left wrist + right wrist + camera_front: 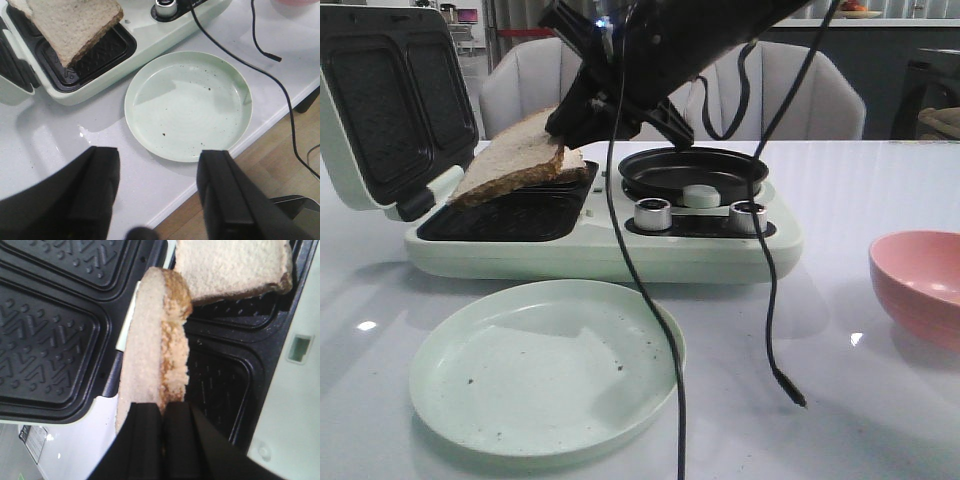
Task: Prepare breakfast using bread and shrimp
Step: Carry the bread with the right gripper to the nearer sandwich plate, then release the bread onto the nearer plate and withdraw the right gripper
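Front view: right gripper [582, 120] pinches one bread slice [510, 158] tilted over the open sandwich maker [590, 245], a second slice [232, 267] lying on its plate, while the left gripper [160, 185] hangs partly open near a green plate [187, 105].

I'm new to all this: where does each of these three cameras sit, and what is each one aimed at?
Front view: behind the arms, facing forward over the table at the sandwich maker and green plate; the right arm crosses the top.
Left wrist view: on the left arm, looking down at the plate; the left gripper is open and empty.
Right wrist view: on the right arm, close over the grill; the right gripper pinches a bread slice.
Shared: all three show bread and grill plates.
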